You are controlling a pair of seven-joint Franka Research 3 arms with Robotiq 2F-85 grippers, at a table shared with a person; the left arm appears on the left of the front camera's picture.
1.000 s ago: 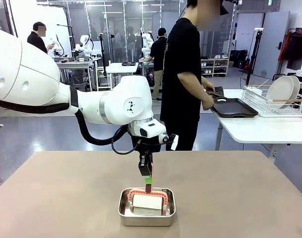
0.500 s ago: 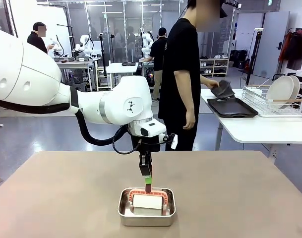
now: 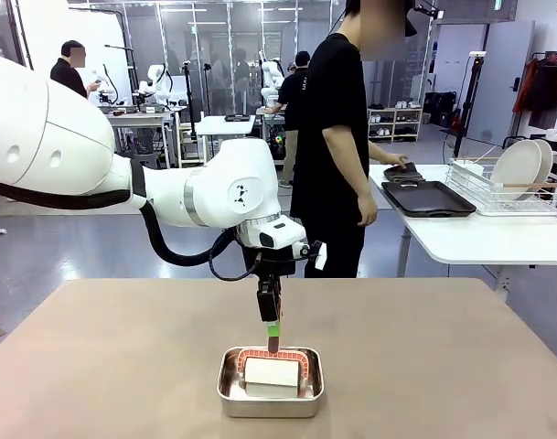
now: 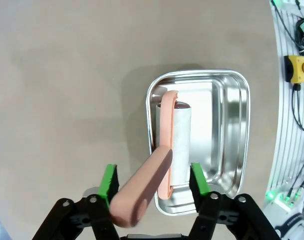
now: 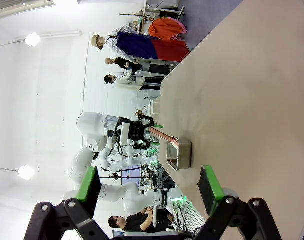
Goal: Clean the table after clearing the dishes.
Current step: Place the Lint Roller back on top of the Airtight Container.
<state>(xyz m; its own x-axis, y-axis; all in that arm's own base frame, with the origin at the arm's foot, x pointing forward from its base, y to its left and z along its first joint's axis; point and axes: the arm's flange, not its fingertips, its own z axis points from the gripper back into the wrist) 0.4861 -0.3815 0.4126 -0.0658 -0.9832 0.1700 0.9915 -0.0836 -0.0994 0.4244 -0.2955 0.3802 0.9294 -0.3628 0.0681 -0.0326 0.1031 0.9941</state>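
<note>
Table, tan and matte, carries 1 steel pan close to its near edge, about in the middle. Inside the pan lies a lint roller with a white roll and a salmon-pink handle; the handle rises out of the pan toward the left gripper. This gripper hangs just above the pan, and its 2 green pads stand apart on both sides of the handle, so it is opened and does not squeeze it. The right gripper is opened wide too, with nothing between its fingers, and it looks along the table surface. Beyond the far edge stands a person in black, with 1 hand on a dark cloth just behind a dark tray on a white side table. Beside the tray, 2 white plates stand upright in a wire rack.
</note>
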